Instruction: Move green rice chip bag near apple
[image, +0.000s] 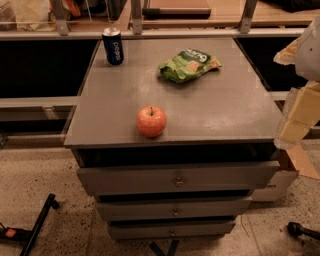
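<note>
Camera view showing the pale gripper (299, 112) hanging at the right edge, open or closed not possible to tell. Lying well to its left and farther back, the crumpled bright-green foil rice chip bag (189, 65), long axis running left-right. Sitting farther left but nearer, well apart from the bag, the round red-orange apple (151, 121).

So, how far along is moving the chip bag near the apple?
Nothing done: the green rice chip bag lies at the back of the cabinet top, apart from the apple near its front edge. In hand: nothing; the pincer is at the picture's right edge, off the bag. Grasping, carrying, placing remain.
</note>
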